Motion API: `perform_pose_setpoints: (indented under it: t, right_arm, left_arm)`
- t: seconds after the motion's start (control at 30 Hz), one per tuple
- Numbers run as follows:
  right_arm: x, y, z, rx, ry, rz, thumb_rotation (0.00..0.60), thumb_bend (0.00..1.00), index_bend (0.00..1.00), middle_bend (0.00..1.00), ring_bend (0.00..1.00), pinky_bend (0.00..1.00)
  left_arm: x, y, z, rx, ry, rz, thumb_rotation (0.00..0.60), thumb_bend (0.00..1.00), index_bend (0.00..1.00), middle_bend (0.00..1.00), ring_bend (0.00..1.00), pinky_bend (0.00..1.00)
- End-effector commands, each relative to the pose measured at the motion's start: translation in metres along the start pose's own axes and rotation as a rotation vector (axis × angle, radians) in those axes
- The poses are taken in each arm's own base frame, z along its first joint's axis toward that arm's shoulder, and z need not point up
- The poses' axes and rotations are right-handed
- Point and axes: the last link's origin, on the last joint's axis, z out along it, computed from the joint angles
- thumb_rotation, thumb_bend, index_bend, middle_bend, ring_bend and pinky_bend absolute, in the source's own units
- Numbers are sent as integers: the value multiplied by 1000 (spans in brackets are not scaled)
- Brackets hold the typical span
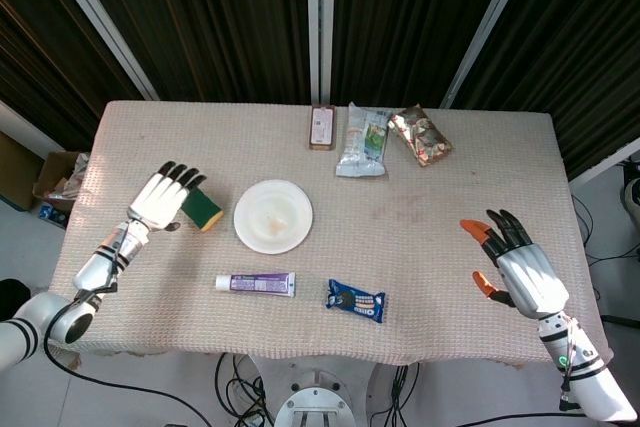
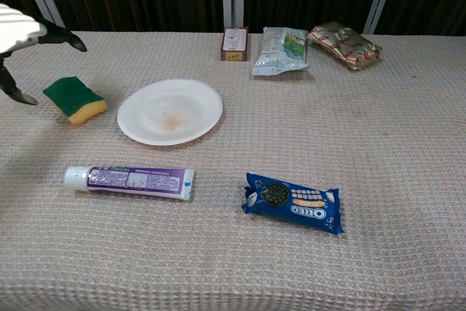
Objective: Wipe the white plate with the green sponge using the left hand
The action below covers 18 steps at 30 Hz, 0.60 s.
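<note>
Early in the task, by the look of it: nothing grasped yet, no wiping begun. Left robot hand (image 1: 162, 197) released, fingers spread, hovering at the near-left side of the green sponge (image 1: 201, 209), fingertips over its edge (touching or just above, impossible to say from the head view). Green sponge lying flat on the counter (image 1: 500, 157), green side up, yellow layer underneath, just to the plate side of that robot hand. White plate (image 1: 273, 216) a little further on beyond the sponge, apart from it, with a faint brownish smear at its centre, unwiped as far as can be judged. Still to do: close on the sponge, lift, carry across to the plate, rub.

Right robot hand (image 1: 522, 272) released too, fingers apart with orange tips, empty, well away from everything and near the far right counter edge.

Head view gives both robot hands and the whole layout. Chest view (image 2: 16, 41) catches only a sliver of the left one at the frame edge, none of the right, but shows the sponge's yellow layer (image 2: 75, 100) and the plate's smear (image 2: 170, 111) more clearly.
</note>
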Motion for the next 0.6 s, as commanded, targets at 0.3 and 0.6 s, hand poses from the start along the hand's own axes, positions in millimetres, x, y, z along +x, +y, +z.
perform_pose_setpoints:
  t: [0.3, 0.6]
  right_arm:
    - [-6, -1, -2, -27, -14, 6, 600, 263, 128, 178, 0, 0]
    - [-8, -1, 1, -31, -22, -1, 600, 264, 128, 178, 0, 0]
  left_arm:
    - [-20, 11, 35, -34, -98, -74, 600, 145, 232, 188, 161, 151]
    - [-25, 5, 39, -26, -105, -85, 600, 151, 302, 225, 185, 156]
